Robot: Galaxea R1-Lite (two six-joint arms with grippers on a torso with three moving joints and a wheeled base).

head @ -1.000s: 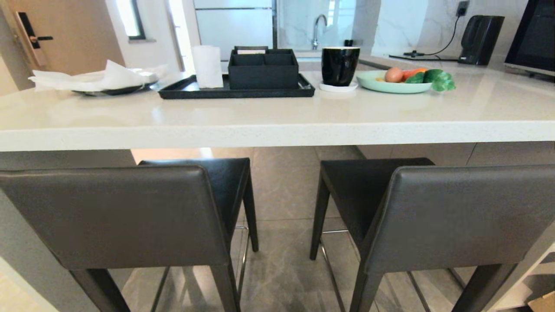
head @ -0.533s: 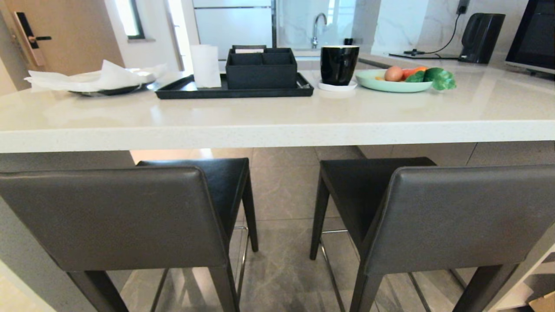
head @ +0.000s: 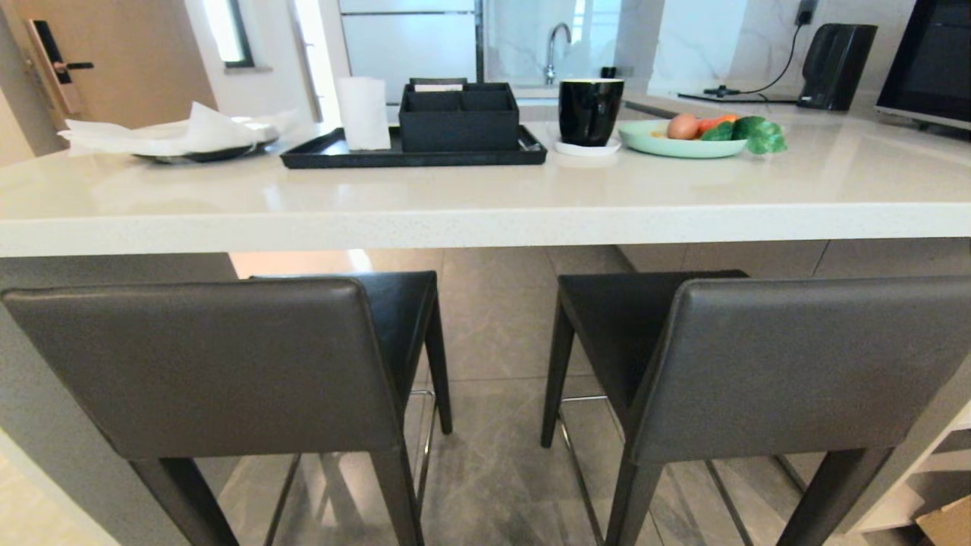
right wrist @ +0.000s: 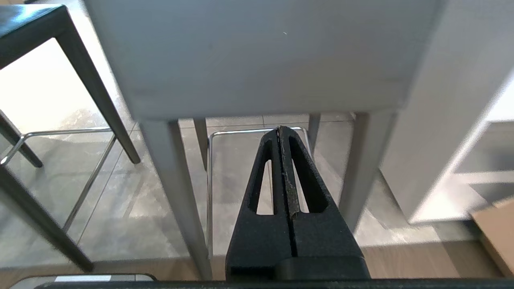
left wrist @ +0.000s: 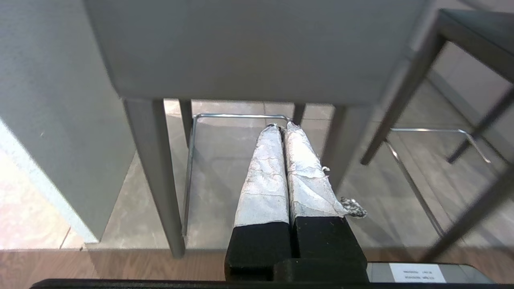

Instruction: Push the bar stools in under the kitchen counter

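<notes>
long thick white glossy stone kitchen counter (head: 485,216) across the head view, front edge toward the camera. two dark grey-brown leather bar stools with low rectangular backrests and slim dark legs below it: left stool (head: 205,364), right stool (head: 796,364), backrests nearest the camera, seat fronts reaching just under the slab's edge, backs out in front of it. thin metal footrests low between the legs, grey tiled floor (head: 493,326) beneath.

on the slab, far side: flat black rectangular tray (head: 413,155) carrying a black box organiser (head: 459,117) split into compartments, something pale in a rear one, contents otherwise unclear; a white paper roll (head: 362,114) upright on the same tray, just beside the organiser. right of the tray a glossy black mug (head: 588,112) on a small white coaster. further right a pale green plate (head: 683,144) holding a brown egg, an orange piece and green leafy vegetables. far left a dark dish (head: 205,155) heaped with crumpled white paper. black kettle (head: 834,68) with cord at the back right.

neither arm in the head view. left gripper (left wrist: 280,126), white-wrapped fingers pressed together, nothing held, low behind the left stool, tips level with its footrest in the wrist view. right gripper (right wrist: 280,129), black slotted fingers closed tip to tip, empty, same posture behind the right stool; white open shelving (right wrist: 461,176) just beside that stool.
</notes>
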